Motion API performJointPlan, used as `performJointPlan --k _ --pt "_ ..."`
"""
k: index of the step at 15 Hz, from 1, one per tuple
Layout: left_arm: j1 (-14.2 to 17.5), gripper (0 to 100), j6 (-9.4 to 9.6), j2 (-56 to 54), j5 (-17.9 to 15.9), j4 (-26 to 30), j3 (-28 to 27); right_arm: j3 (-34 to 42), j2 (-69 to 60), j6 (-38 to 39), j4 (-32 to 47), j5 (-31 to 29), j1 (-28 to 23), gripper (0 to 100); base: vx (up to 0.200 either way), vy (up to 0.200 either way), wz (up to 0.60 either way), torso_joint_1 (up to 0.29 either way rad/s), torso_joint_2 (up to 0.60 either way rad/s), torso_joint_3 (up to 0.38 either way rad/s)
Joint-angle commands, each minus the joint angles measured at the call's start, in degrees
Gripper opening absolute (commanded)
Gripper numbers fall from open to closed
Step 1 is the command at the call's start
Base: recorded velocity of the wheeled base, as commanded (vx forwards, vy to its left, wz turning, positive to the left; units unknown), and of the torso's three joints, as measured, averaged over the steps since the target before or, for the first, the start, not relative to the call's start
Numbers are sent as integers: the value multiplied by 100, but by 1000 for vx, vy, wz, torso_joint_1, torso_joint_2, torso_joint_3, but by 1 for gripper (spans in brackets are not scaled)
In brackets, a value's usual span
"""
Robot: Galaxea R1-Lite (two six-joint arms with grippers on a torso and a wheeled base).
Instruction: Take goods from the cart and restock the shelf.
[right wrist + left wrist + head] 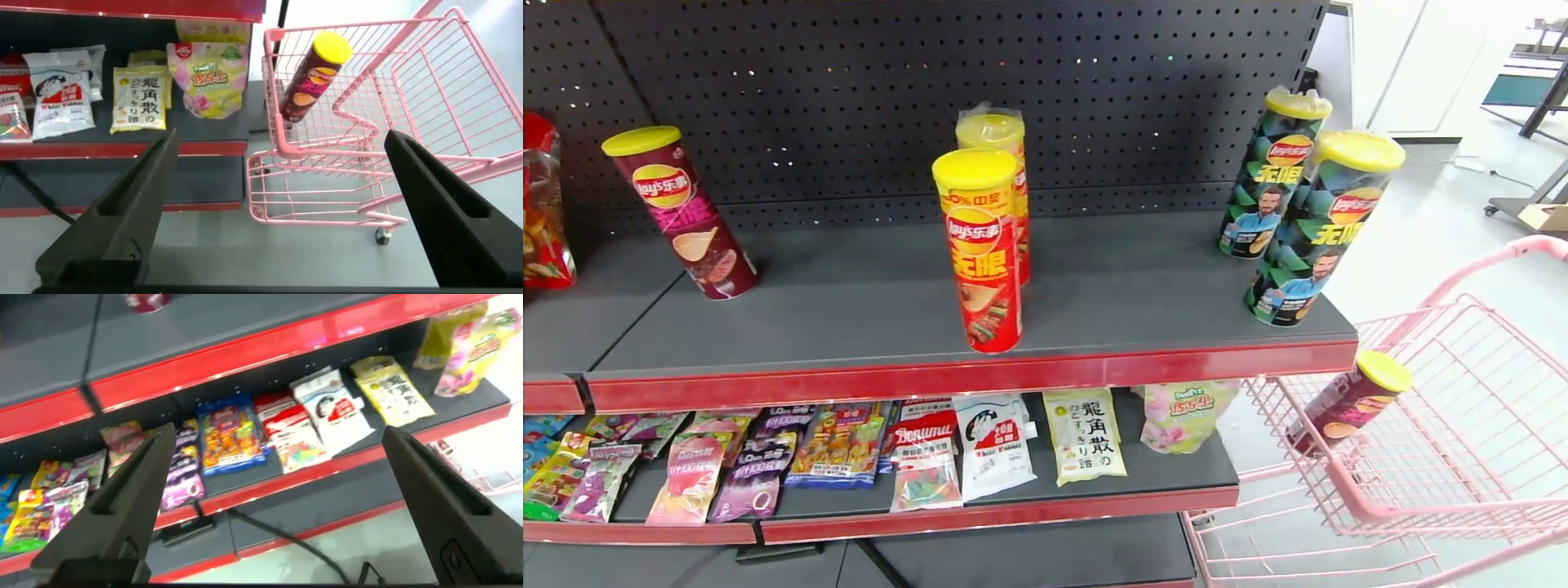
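A pink wire cart (1462, 457) stands right of the shelf, holding a purple chip can (1352, 400) with a yellow lid, leaning in its near corner; the same purple chip can (315, 75) sits in the cart (392, 155) ahead of my right gripper (282, 216), which is open and empty. The top shelf board (849, 318) carries a purple can (682, 212), two red cans (980, 249) and two dark green cans (1319, 229). My left gripper (278, 514) is open and empty, facing the lower shelf of snack bags (233, 441).
The lower shelf (1094, 490) holds several flat snack bags (992, 445) in a row. A red bag (543, 204) stands at the top shelf's far left. A perforated back panel (890, 98) closes the shelf behind. Open floor (1445, 220) lies to the right, beyond the cart.
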Motion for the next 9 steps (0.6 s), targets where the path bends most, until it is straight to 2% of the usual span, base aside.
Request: performJointPlan --k 1,5,9 --pt "-1 100 12 5 2 -1 1 -1 25 -1 2 -6 -1 100 0 -200 0 7 12 2" --pt "-1 100 38 5 2 -1 1 -9 25 -1 2 -6 -1 100 0 -200 0 2 -1 0" --pt "-1 100 126 -83 -7 -1 1 -9 16 -1 2 -6 -1 100 0 0 0 0 0 0"
